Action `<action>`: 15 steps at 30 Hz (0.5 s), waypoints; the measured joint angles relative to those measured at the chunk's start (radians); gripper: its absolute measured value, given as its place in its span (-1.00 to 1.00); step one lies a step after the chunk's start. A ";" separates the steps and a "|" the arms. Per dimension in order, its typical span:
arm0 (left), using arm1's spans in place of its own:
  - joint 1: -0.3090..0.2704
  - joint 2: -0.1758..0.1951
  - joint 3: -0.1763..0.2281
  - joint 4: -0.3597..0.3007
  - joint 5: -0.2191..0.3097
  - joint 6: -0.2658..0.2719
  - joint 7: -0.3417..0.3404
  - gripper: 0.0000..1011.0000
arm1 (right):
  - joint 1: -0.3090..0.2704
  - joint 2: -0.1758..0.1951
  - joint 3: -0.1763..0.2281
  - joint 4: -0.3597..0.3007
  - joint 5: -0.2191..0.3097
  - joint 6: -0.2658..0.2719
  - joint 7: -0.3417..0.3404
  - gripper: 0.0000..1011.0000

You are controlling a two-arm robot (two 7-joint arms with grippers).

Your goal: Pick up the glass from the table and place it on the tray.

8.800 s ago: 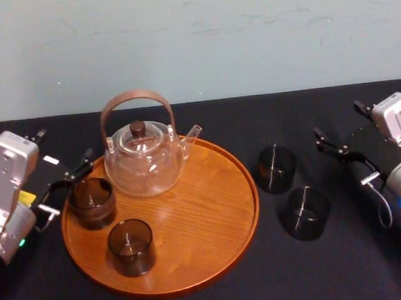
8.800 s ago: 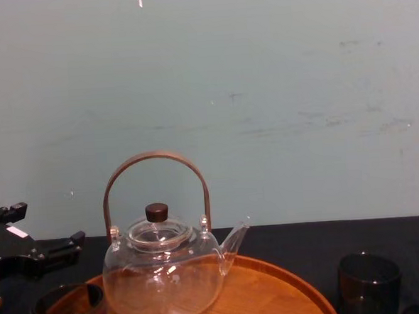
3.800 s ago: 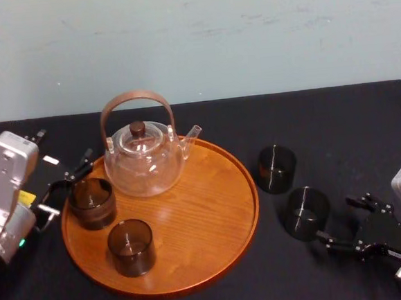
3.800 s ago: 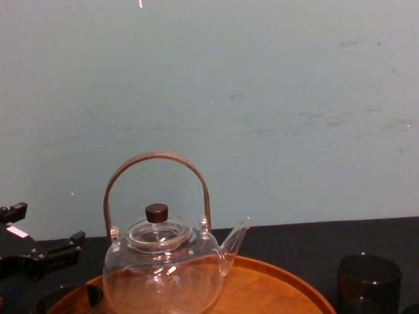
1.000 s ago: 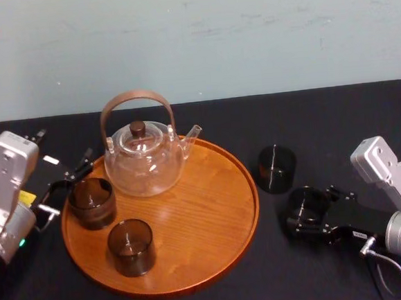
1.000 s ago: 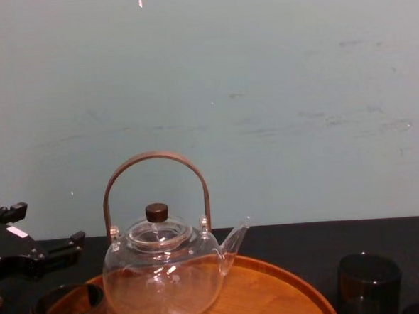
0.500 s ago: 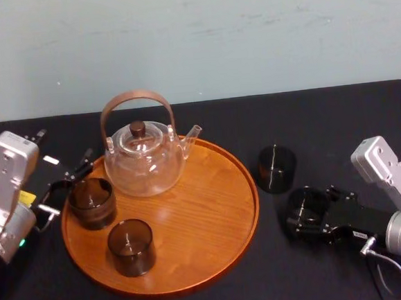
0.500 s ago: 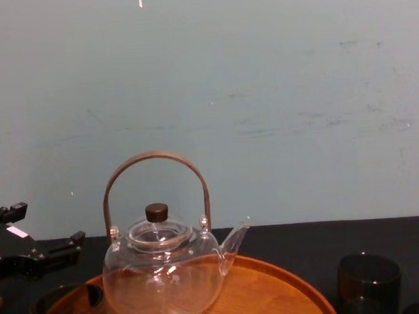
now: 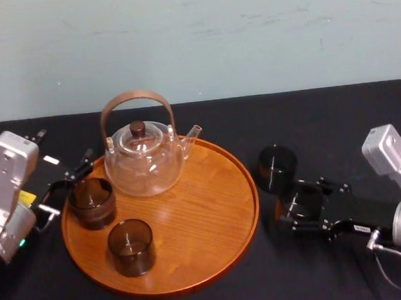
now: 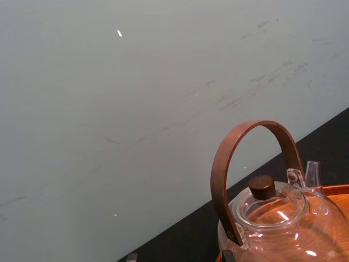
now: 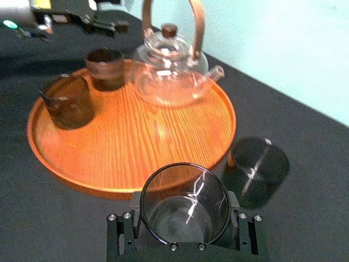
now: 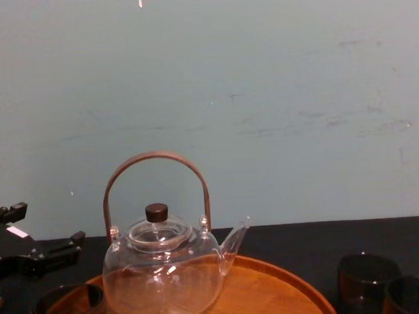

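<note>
My right gripper (image 9: 301,209) is shut on a dark smoky glass (image 9: 303,201), held just off the black table (image 9: 337,122) to the right of the round wooden tray (image 9: 212,211). From the right wrist, the glass (image 11: 185,203) sits upright between the two fingers, close to the tray's rim (image 11: 109,188). The same glass (image 12: 415,295) shows at the chest view's lower right. A second dark glass (image 9: 277,166) stands on the table just behind it. My left gripper (image 9: 66,188) is parked open at the tray's left edge.
On the tray stand a clear glass teapot (image 9: 144,163) with a brown hoop handle and two brown glasses (image 9: 91,202) (image 9: 131,247). The tray's middle and right side are bare wood. A pale wall rises behind the table.
My right gripper has lifted the glass a little and carried it left toward the tray; the glass has risen into the chest view. The left arm has not moved.
</note>
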 joint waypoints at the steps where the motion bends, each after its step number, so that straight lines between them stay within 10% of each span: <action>1: 0.000 0.000 0.000 0.000 0.000 0.000 0.000 0.98 | 0.004 0.002 -0.002 -0.002 0.004 -0.003 0.006 0.80; 15: 0.000 0.000 0.000 0.000 0.000 0.000 0.000 0.98 | 0.107 -0.018 -0.081 0.004 0.016 -0.035 0.042 0.80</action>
